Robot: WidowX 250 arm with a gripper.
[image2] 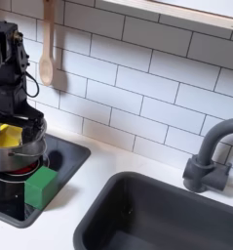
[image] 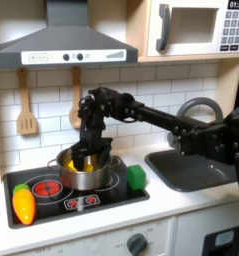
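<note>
Where microwave [image: 194,27] reads 01:30, tool [image: 86,155] over pot [image: 82,172]

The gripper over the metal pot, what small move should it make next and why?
Probably a short, straight lift. The gripper sits low inside the metal pot on the toy stove, right at the yellow item. Its fingers are open, not closed on it, so rising slowly would lift them clear without bumping the rim.

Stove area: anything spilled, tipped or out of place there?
Nothing stands out. The pot sits upright on the stove with a yellow item inside, under the gripper. The green block and carrot rest on the stove; no spill visible.
</note>
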